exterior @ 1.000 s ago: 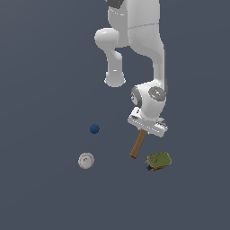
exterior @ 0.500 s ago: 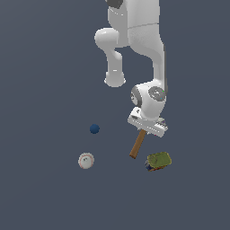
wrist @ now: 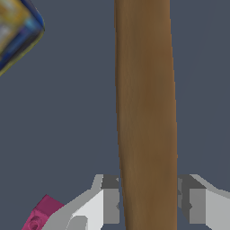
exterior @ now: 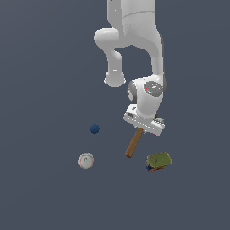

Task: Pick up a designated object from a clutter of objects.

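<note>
The hammer's brown wooden handle [exterior: 133, 144] sticks out from under my gripper [exterior: 140, 129] toward the front of the exterior view. Its dark head is hidden beneath the hand. In the wrist view the handle [wrist: 146, 108] runs between the two fingers [wrist: 110, 200], and both pads press against its sides. My gripper [wrist: 148, 200] is shut on the handle, low over the floor. The rest of the clutter lies around: a white baseball [exterior: 86, 160], a small blue ball [exterior: 94, 129] and a green-yellow tin [exterior: 158, 161].
The tin lies close to the handle's free end, on the exterior view's right; its corner shows in the wrist view [wrist: 15, 27]. A pink piece [wrist: 38, 218] lies right beside one finger. The two balls lie apart on the exterior view's left.
</note>
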Action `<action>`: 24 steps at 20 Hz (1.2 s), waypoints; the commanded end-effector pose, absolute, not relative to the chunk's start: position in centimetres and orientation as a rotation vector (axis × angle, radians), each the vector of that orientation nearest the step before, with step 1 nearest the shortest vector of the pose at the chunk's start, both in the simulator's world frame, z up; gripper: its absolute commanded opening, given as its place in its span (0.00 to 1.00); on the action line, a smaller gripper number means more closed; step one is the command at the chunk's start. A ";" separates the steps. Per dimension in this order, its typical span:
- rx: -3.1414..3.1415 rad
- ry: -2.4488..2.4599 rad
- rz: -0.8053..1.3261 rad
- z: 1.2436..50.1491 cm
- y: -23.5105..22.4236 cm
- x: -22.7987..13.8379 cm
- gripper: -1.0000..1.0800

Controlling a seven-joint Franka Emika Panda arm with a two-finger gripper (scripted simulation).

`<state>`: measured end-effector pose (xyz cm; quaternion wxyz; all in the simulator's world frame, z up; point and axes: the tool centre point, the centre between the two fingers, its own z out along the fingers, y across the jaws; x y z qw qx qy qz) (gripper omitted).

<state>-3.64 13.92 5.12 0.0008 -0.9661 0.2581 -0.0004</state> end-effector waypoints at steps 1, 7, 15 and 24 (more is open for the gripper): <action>-3.031 0.811 -0.007 6.9 12.7 -3.1 0.00; -3.031 0.811 -0.004 11.8 8.8 -1.7 0.00; -3.030 0.811 -0.003 19.6 2.9 0.5 0.00; -3.030 0.813 -0.001 28.1 -3.7 3.2 0.00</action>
